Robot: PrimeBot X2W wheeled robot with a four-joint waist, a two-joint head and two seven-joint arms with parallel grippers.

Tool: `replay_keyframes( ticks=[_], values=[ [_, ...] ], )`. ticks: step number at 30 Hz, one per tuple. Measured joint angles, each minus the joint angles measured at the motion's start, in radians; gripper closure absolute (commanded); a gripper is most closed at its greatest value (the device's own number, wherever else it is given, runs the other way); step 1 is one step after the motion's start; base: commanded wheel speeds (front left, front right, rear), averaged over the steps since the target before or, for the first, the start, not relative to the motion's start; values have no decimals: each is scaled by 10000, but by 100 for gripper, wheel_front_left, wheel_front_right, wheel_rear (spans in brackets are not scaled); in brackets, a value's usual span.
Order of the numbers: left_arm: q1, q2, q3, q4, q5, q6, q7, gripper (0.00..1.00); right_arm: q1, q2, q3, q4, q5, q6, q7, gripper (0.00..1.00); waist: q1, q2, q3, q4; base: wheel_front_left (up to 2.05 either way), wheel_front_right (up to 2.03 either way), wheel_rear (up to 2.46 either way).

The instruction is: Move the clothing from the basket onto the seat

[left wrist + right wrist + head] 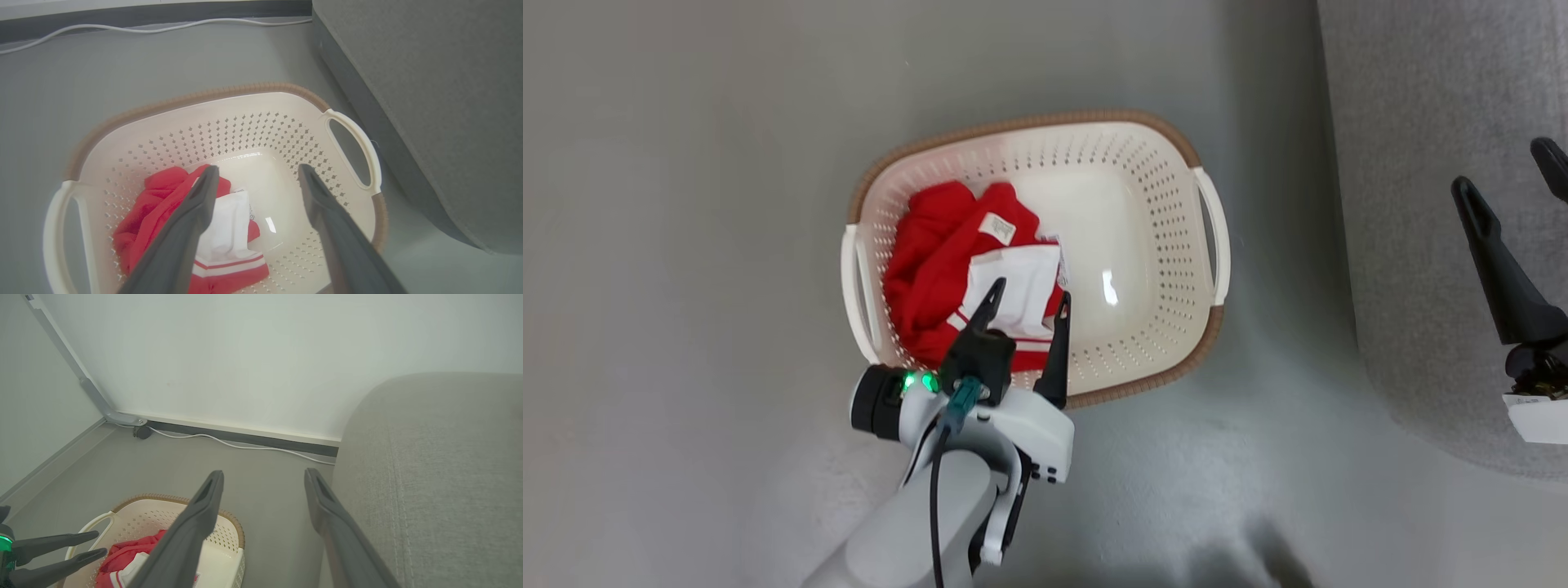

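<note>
**Left fingers spread over the clothing, nothing gripped**

Start with what you cannot read. In the head view the left wrist and the left fingers (pixel 985 312) cover the near edge of the clothing (pixel 935 261) and a stretch of the near rim of the basket (pixel 1029 122). The red heap is crumpled, so you cannot tell how many garments it holds. The print on its small white labels is too small to make out. At the right edge of that view, 1 of the right fingers (pixel 1490 253) shows in full and the other is cut off by the frame. The seat (pixel 1413 204) runs out of the picture at the top and right. In the right wrist view the basket is cut by the bottom edge and partly hidden behind 1 finger.

The clothing lies inside the basket, bunched against its left end. The basket stands on the grey floor (pixel 686 245) near the seat, with a strip of floor between them.

The left fingers are released and spread wide, pointing down into the basket. One tip sits over the white panel and the other by the right edge of the clothing. You cannot tell whether the tips touch the cloth. The right fingers are released too, spread above the seat and well apart from the clothing.
</note>
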Motion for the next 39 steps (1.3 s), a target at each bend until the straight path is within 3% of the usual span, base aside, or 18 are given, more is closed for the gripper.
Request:
replay_keyframes(
  ticks=[8, 15, 23, 32, 39],
  values=[
    [-1655, 0, -1360, 2102, -614, 48, 0, 0, -557, -27, 311, -397, -6, 0, 0, 0, 0, 0, 1022, -401, 0, 0, 0],
    [-2893, 0, -2698, 3728, -1756, 907, 4, 0, -749, -58, 585, -470, -4, 0, 0, 0, 0, 0, 1528, -585, 0, 0, 0],
    [-3774, 0, -4013, 4506, -3035, 1741, 940, 0, -804, -69, 688, -518, 123, 0, 0, 0, 0, 0, 1747, -620, 0, 0, 0],
    [-4515, 6, -4592, 5363, -3557, 1791, 2213, 0, -1015, -144, 805, -683, 343, 0, 0, 0, 0, 0, 2082, -861, 0, 0, 0],
    [-4954, -6, -4690, 5977, -2828, 1519, 3524, 0, -1289, -113, 842, -788, 439, 0, -2, 0, 0, 0, 2415, -1075, 0, 0, 0]
  ],
)
